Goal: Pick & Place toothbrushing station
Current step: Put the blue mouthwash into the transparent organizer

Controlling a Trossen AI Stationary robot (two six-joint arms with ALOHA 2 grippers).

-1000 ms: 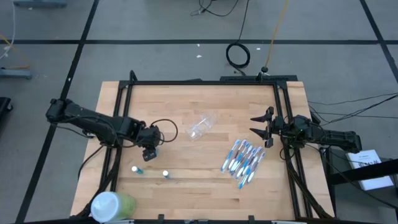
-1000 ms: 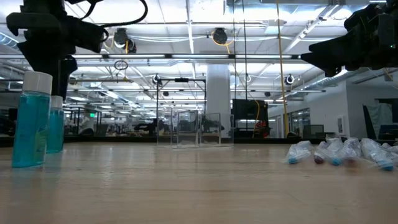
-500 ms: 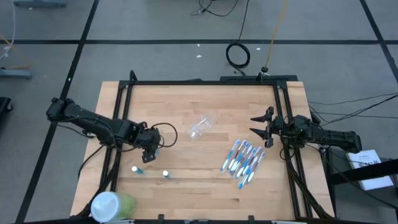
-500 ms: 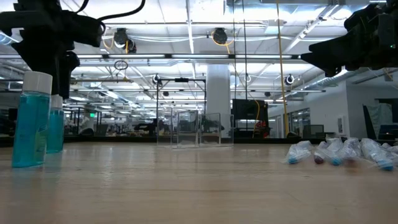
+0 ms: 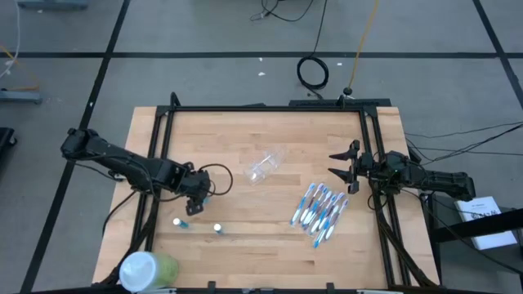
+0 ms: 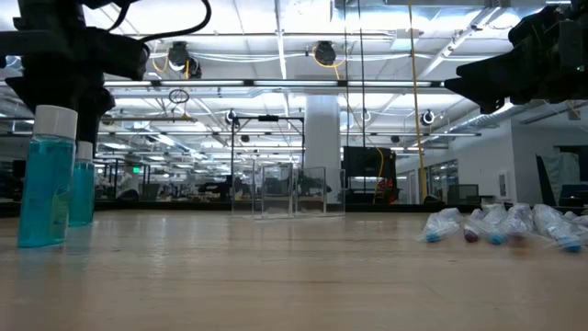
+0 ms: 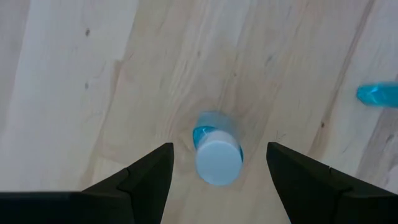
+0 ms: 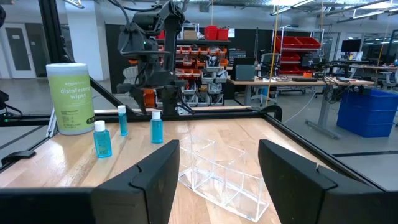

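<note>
Three tiny tubes with white caps and teal bodies stand upright on the table's left part. Two show in the high view (image 5: pixel 176 221) (image 5: pixel 218 229). The third (image 7: pixel 217 163) stands under my left gripper (image 7: pixel 219 147), which points down, open, a finger on either side of its cap without touching. A clear plastic box with dividers sits mid-table. Several blue-and-white toothbrushes (image 5: pixel 320 208) lie in a loose row at the right. My right gripper (image 5: pixel 341 173) waits open and empty at the right edge.
A green canister with a white lid (image 5: pixel 147 269) stands at the near left corner. A dark frame (image 5: pixel 270 108) runs along the table's far and side edges. Bare wood lies between the tubes and the toothbrushes.
My left gripper has moved a little toward the table's left edge and down over the tube, staying open. Nothing on the table has moved.
</note>
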